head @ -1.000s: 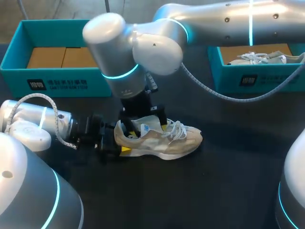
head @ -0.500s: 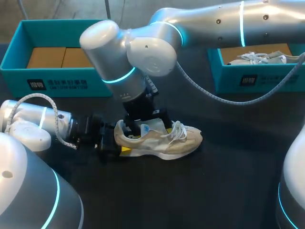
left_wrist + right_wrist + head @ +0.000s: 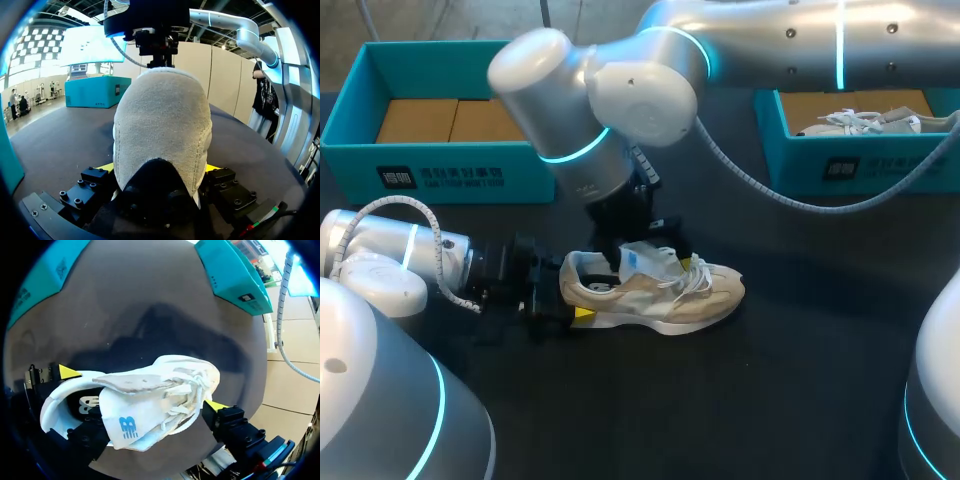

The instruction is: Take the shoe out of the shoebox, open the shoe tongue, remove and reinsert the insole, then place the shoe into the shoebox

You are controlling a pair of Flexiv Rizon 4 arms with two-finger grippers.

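Note:
A beige and white shoe lies on its sole mid-table, toe pointing right. My left gripper comes in low from the left and is shut on the shoe's heel, a yellow tip on either side. My right gripper reaches down at a slant over the shoe's mouth and stands open. The white tongue with a blue mark is raised between its fingers, over the laces. One right fingertip shows beside the laces; the other is hidden under the tongue.
A teal shoebox with a cardboard insert stands at the back left. A second teal box at the back right holds another pale shoe. The dark table runs bare in front of the shoe.
My right arm has shifted slightly toward the toe and turned, and the tongue now stands higher out of the shoe. The left gripper and the shoe's body have kept still.

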